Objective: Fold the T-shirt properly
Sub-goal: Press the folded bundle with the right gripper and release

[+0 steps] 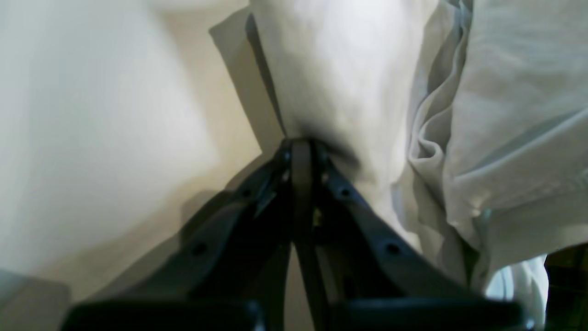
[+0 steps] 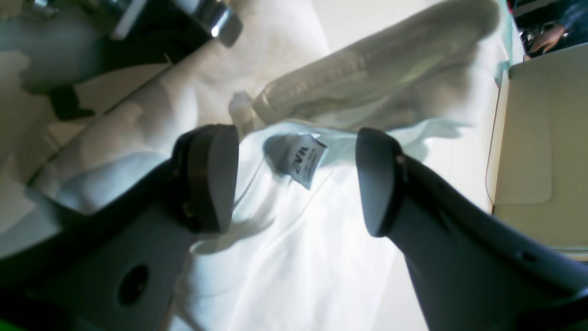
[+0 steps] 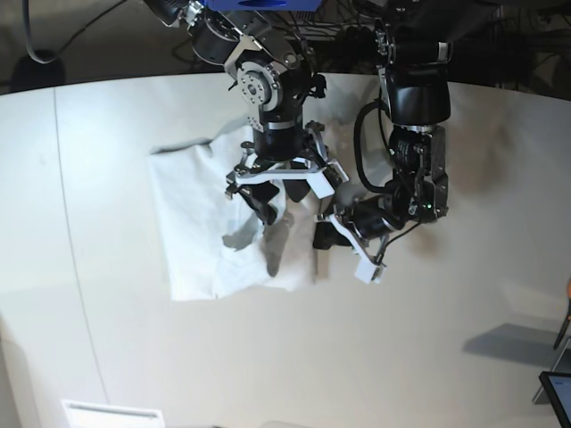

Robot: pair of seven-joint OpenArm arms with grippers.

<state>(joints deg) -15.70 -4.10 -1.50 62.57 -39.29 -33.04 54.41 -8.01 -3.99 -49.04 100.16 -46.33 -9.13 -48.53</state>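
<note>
The left gripper (image 1: 301, 147) is seen w/ jaws closed on a pinch of the T-shirt (image 1: 353, 82), white fabric being drawn up taut from the tips. Bunched folds and a hemmed edge are shown at right. The pale tabletop (image 1: 92, 138) is seen at left, blurred.

Soft wrinkled matt cotton T-shirt (image 3: 205, 241)
</note>
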